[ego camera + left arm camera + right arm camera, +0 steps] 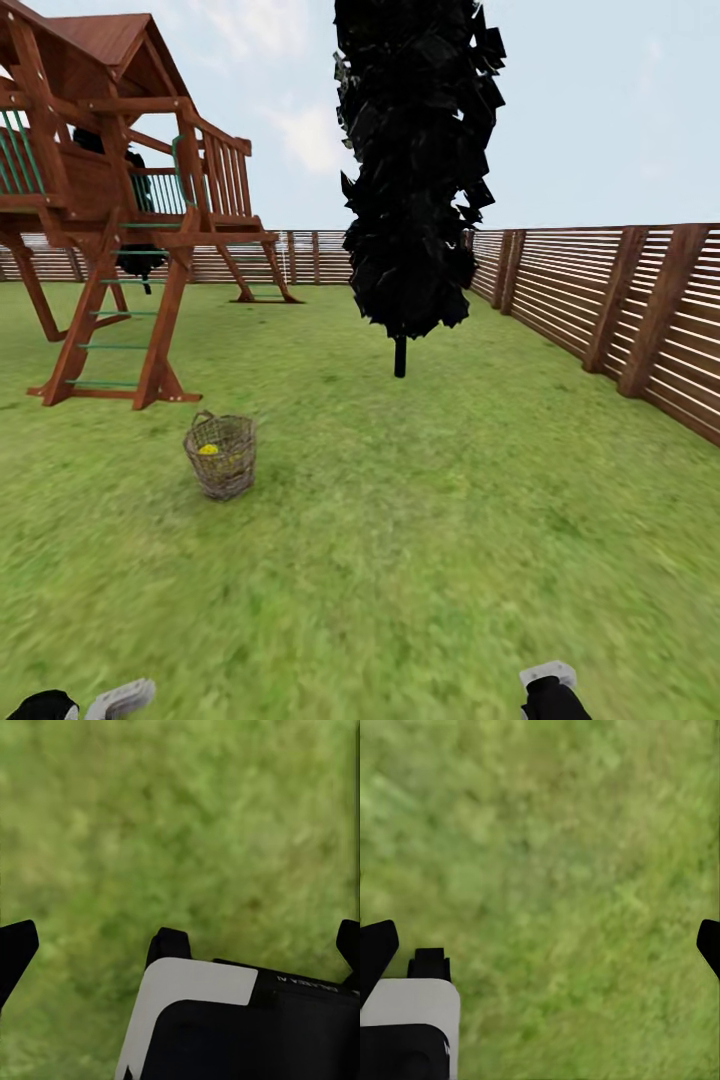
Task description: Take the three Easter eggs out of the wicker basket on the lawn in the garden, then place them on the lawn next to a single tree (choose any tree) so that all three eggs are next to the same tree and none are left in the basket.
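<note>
The brown wicker basket stands on the lawn ahead and to the left, a few paces off. One yellow Easter egg peeks over its rim; the other eggs are hidden inside. The grey-trunked, bright-green tree is out of view. My left gripper and right gripper both hang over bare grass, fingertips wide apart with nothing between them. Both arms show low at the head view's bottom edge.
A black-leaved tree with a thin dark trunk stands ahead, slightly right. The wooden play tower rises at the left behind the basket. A slatted fence runs along the right and back. The white-and-black robot part in the left wrist view is the left gripper's own housing.
</note>
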